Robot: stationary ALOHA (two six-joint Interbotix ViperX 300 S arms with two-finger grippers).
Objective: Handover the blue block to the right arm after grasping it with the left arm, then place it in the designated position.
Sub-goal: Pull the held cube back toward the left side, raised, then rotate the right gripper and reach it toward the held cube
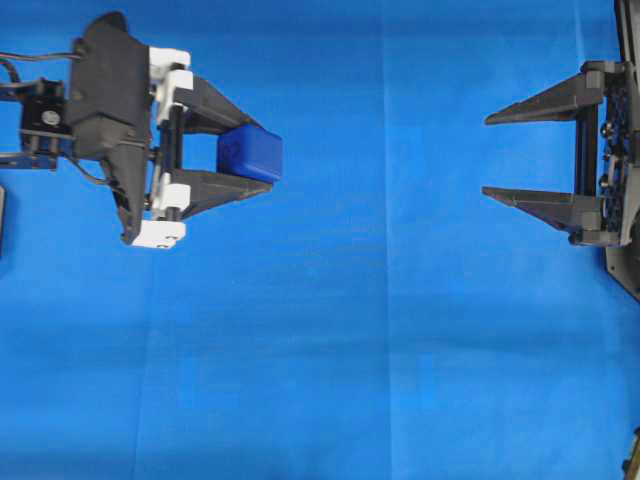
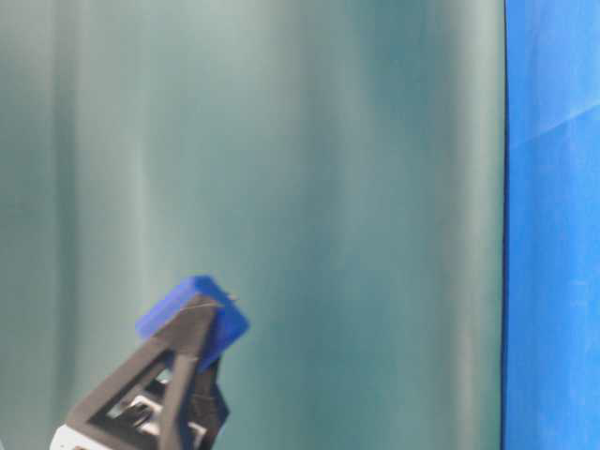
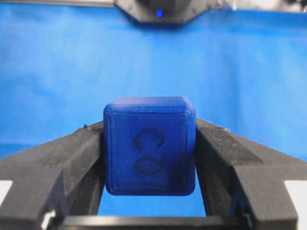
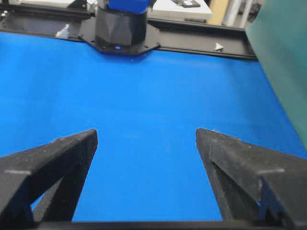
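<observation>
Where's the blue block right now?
The blue block is clamped between the left gripper's fingertips on the left side of the overhead view, with the open right gripper facing it across the blue cloth.

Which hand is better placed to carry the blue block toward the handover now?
Left. The left hand already clamps the blue block between its fingers, lifted off the cloth. The right hand waits open and empty at the far side, facing it.
</observation>
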